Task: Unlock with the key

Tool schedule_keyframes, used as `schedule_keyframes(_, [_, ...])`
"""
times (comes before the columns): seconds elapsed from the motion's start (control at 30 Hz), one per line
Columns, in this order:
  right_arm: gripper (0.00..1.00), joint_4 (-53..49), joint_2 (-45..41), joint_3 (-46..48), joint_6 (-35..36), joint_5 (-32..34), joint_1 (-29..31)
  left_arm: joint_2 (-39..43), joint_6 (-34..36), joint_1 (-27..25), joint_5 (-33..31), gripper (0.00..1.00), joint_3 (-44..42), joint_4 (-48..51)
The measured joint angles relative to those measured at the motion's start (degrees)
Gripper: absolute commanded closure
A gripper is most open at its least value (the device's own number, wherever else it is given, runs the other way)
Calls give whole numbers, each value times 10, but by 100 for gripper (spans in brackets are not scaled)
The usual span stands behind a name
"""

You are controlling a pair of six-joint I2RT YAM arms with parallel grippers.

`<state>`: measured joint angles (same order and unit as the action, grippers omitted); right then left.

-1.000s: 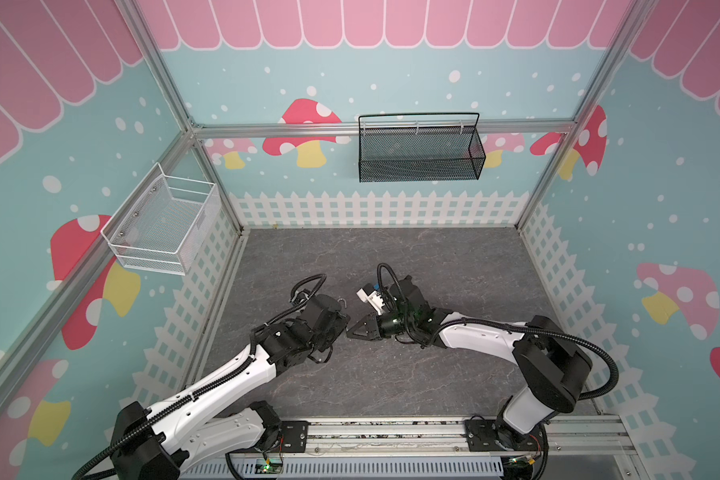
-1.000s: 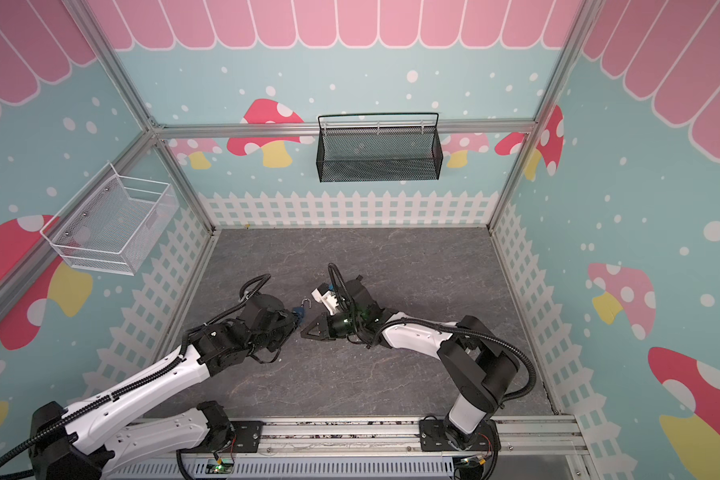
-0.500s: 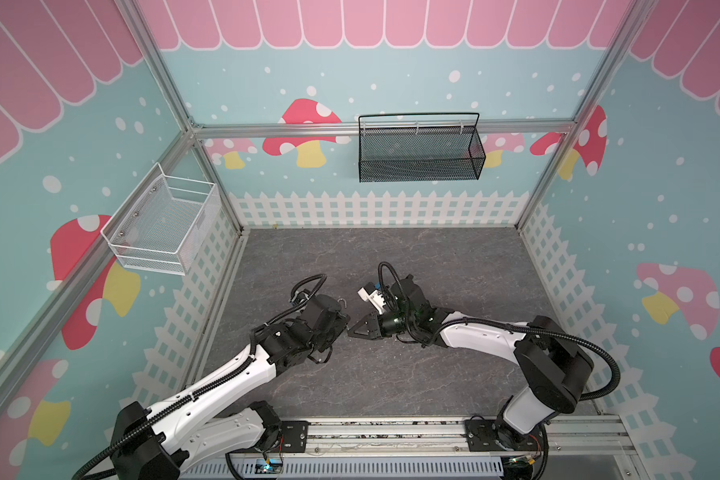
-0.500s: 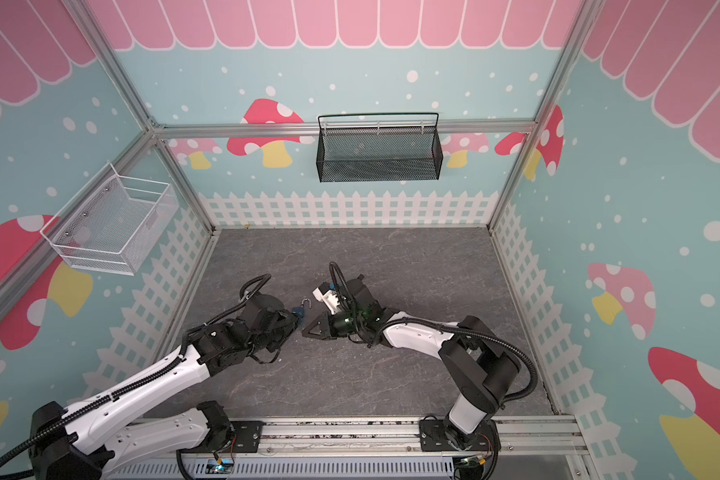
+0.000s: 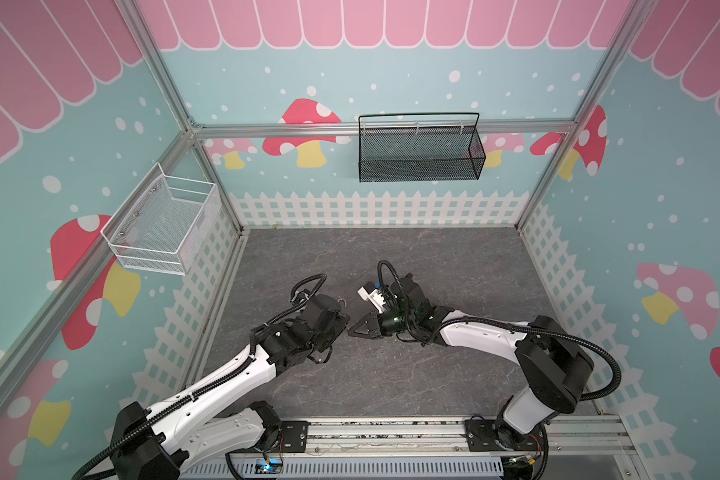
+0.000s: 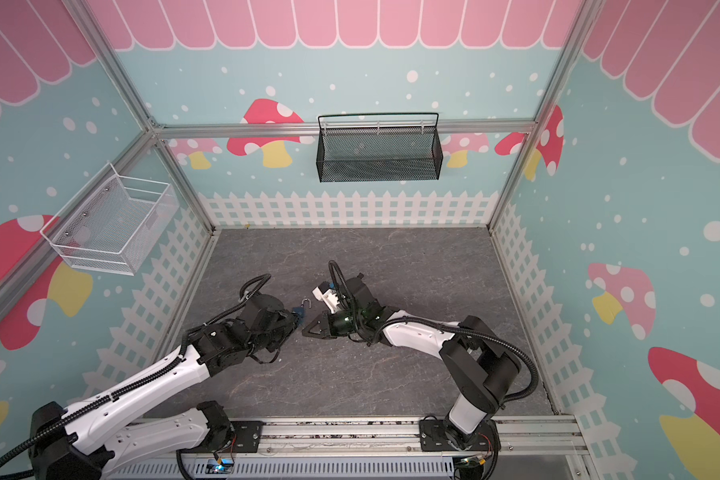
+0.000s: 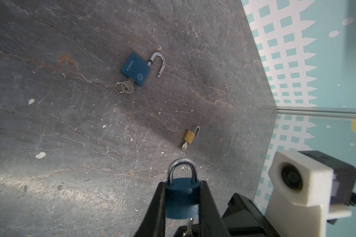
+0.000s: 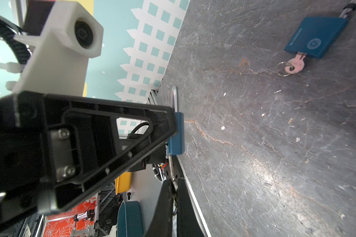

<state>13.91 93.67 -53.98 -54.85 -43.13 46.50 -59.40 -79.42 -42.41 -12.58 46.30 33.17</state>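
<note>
Padlock (image 7: 182,197) sits just 9 o'clock of the table (image 7: 70,123) centre, the left gripper (image 7: 182,185) jaws clamped on its body to steady it (shackle not yet sprung), so the right gripper (image 8: 174,182), jaws pinched on the inserted key (image 8: 172,168), can twist.

The tabletop (image 7: 70,143) looks like dark grey stone: matt, veined and scuffed, with a dull sheen in patches. The left end effector (image 7: 182,184) is matt black plastic, and so is the right end effector (image 8: 174,181). The small blue padlock (image 7: 182,199) has a smooth satin painted body and a polished steel shackle; its silver key (image 8: 172,168) is bare metal. The large blue padlock (image 7: 135,69) is matt-coated, with a glossy chrome shackle. The brass padlock (image 7: 189,136) is dull yellow metal. The camera housing (image 7: 300,184) is matt white plastic
</note>
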Motion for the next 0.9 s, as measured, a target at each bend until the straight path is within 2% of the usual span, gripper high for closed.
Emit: schedule_keyframes(0.9, [100, 0, 0, 16, 0, 0, 0, 8, 4, 0, 0, 100, 0, 0])
